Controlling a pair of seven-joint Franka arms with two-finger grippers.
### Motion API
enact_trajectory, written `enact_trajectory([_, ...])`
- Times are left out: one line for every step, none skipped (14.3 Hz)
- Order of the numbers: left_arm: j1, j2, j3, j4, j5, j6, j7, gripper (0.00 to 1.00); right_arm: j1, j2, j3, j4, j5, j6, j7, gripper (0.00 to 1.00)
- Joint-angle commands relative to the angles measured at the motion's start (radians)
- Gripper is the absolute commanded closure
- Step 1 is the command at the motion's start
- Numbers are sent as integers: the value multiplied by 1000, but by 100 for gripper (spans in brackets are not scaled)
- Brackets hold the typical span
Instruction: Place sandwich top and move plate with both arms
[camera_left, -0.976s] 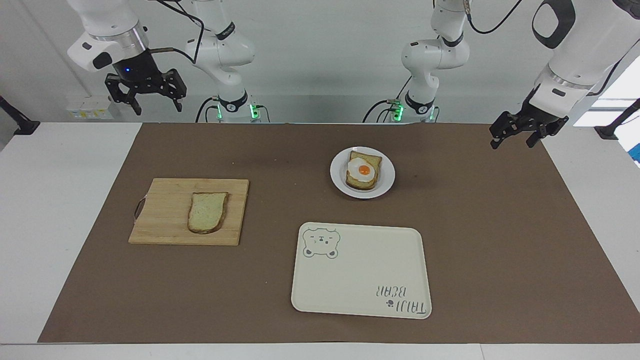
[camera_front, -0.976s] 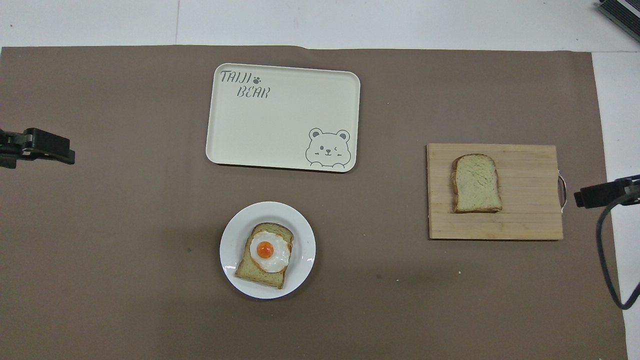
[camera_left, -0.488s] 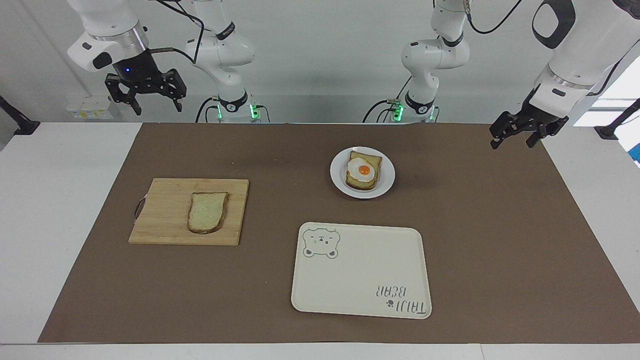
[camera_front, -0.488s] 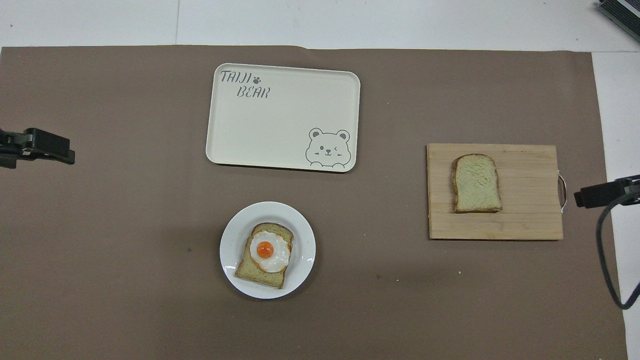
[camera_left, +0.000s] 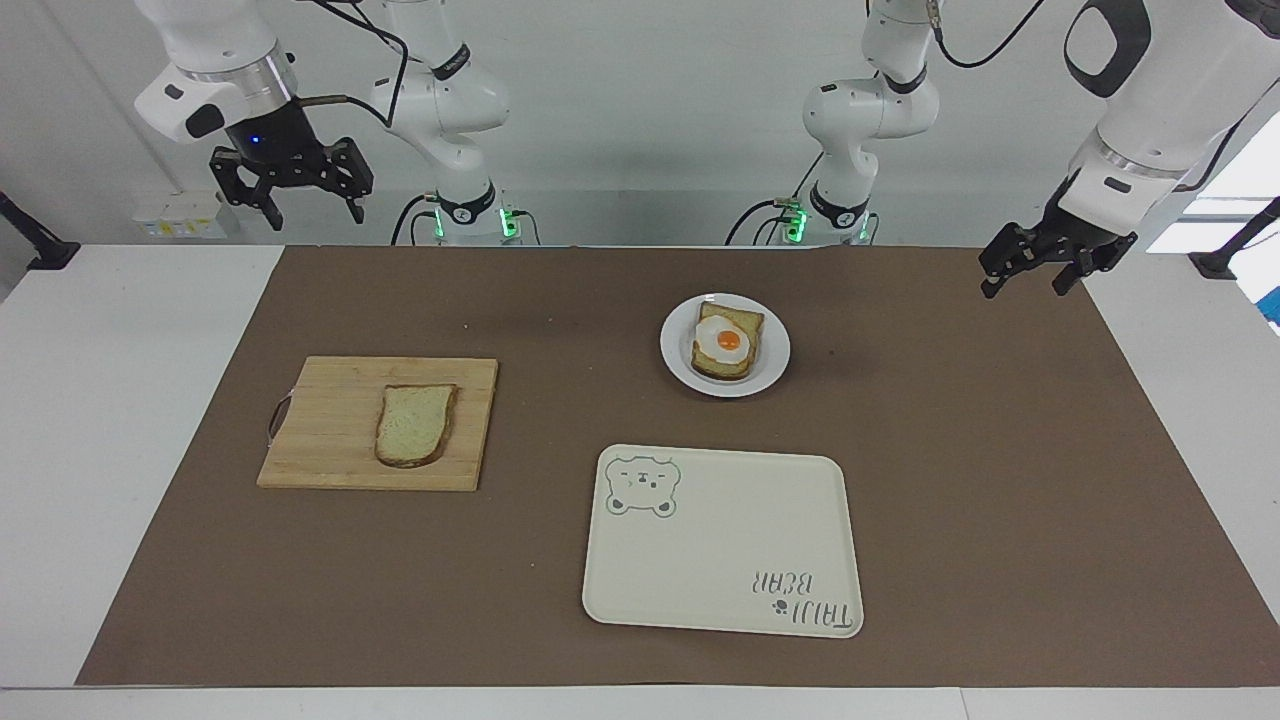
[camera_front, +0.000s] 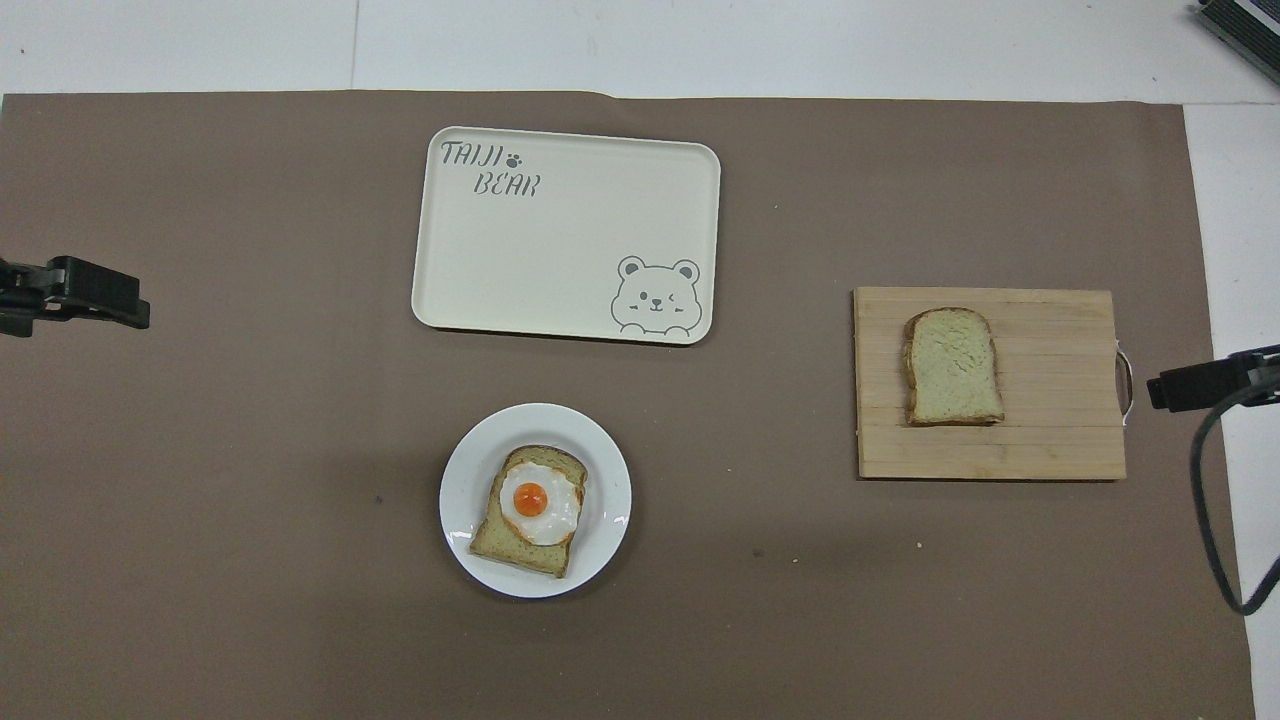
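Observation:
The sandwich top (camera_left: 414, 424) is a plain bread slice lying flat on a wooden cutting board (camera_left: 330, 420) toward the right arm's end; it also shows in the overhead view (camera_front: 952, 366). The white plate (camera_left: 772, 352) holds toast with a fried egg (camera_left: 727, 341) and sits nearer to the robots, mid-table (camera_front: 462, 490). My right gripper (camera_left: 300, 212) hangs open and empty, high above the mat's edge at its own end (camera_front: 1190, 385). My left gripper (camera_left: 1022, 288) hangs open and empty above the mat's edge at the left arm's end (camera_front: 100, 296).
A cream rectangular tray with a bear drawing (camera_left: 720, 580) lies farther from the robots than the plate (camera_front: 560, 300). A brown mat (camera_left: 950, 480) covers the table. A black cable (camera_front: 1205, 520) hangs from the right arm.
The right gripper has drifted very slightly. The left gripper, bread, plate and tray have not moved.

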Motion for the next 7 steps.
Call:
enact_trajectory([-7, -18, 6, -15, 15, -6, -11, 0, -5, -22, 4, -29, 18, 34, -17, 0])
enact_trajectory([-7, -18, 6, -15, 15, -6, -11, 0, -5, -23, 3, -38, 18, 35, -15, 0])
enact_trajectory([-7, -18, 6, -15, 15, -7, -11, 0, -5, -29, 3, -54, 18, 35, -9, 0])
enact_trajectory([-7, -18, 6, -15, 15, -7, -11, 0, -7, -29, 3, -69, 18, 41, -9, 0])
enact_trajectory([-7, -18, 6, -15, 15, -6, -11, 0, -7, -28, 3, -77, 18, 42, -12, 0])
enact_trajectory([-7, -18, 6, -15, 15, -6, -11, 0, -7, -28, 3, -89, 18, 59, -11, 0])
enact_trajectory([-7, -18, 6, -15, 15, -7, -11, 0, -10, -28, 3, -110, 18, 112, -11, 0])
